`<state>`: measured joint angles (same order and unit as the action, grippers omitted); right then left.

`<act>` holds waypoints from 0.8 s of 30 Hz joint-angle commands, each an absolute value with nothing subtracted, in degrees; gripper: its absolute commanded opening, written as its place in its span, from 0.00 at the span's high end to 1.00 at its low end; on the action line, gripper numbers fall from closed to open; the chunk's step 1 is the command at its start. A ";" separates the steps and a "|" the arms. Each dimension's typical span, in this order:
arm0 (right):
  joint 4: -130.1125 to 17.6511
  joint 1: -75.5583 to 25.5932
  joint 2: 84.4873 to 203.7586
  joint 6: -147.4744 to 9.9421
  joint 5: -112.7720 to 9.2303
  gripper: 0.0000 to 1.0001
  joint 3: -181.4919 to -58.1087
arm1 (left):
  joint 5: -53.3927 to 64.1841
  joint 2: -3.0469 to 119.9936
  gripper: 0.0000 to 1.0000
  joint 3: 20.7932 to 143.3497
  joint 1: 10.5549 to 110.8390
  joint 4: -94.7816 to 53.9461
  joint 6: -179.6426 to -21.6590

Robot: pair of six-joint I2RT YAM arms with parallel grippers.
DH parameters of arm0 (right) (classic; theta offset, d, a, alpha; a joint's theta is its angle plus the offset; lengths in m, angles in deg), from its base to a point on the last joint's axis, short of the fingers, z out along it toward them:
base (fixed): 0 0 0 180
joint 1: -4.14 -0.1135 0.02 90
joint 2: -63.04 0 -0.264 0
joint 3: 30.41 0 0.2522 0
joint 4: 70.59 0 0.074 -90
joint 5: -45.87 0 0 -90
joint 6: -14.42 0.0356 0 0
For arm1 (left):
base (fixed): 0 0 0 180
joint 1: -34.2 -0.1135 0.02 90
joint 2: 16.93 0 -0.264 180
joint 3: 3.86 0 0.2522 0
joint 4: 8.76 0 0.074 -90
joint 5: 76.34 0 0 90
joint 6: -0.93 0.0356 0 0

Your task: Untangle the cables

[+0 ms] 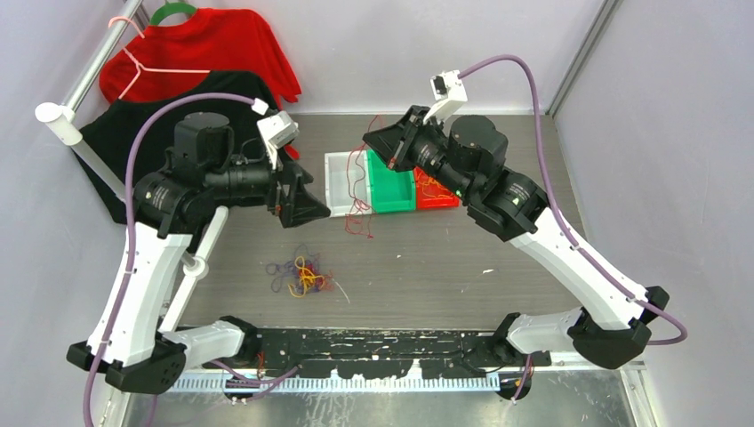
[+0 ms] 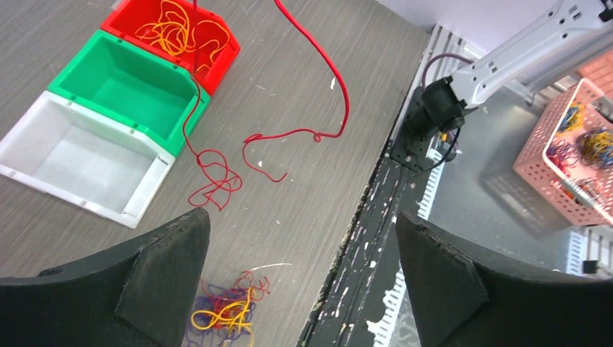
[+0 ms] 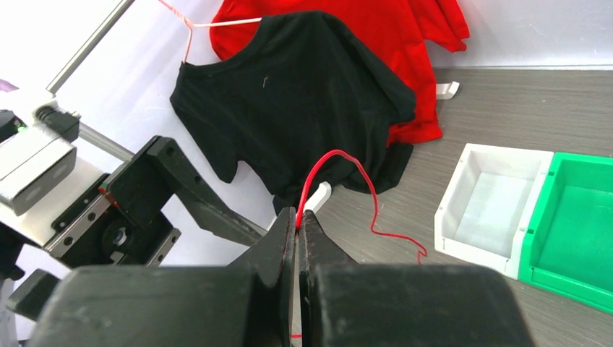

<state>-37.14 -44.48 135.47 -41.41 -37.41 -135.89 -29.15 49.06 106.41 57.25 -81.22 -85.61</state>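
Observation:
A small tangle of thin purple, orange and red cables (image 1: 300,276) lies on the grey table, and shows in the left wrist view (image 2: 224,311) near the table's front edge. My right gripper (image 1: 369,142) (image 3: 298,217) is shut on one thin red cable (image 3: 340,155). That cable hangs from the gripper (image 1: 358,182) past the white bin, and its lower end coils on the table (image 2: 209,177). My left gripper (image 1: 316,209) (image 2: 300,224) is open and empty. It is held above the table, left of the bins.
A white bin (image 1: 342,182), a green bin (image 1: 396,187) and a red bin (image 1: 437,197) stand in a row; the red bin holds orange cables (image 2: 170,32). Black (image 1: 142,116) and red (image 1: 204,44) shirts hang at the back left. A pink basket (image 2: 571,144) sits off the table.

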 commanded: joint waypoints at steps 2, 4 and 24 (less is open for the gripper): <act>-41.93 -44.38 135.17 -39.57 -38.74 0.99 -135.66 | -32.81 50.34 0.01 107.00 58.13 -74.26 -92.03; -42.14 -44.37 135.64 -39.30 -39.02 0.99 -135.74 | -31.99 51.06 0.01 106.77 59.60 -73.85 -92.92; -39.86 -39.61 140.16 -50.93 -33.59 0.99 -145.81 | -17.65 45.83 0.00 99.90 62.50 -86.10 -79.10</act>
<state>-37.89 -41.70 139.03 -46.46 -35.33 -140.76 -22.44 48.87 101.17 62.49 -82.01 -84.67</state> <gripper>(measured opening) 0.063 0.996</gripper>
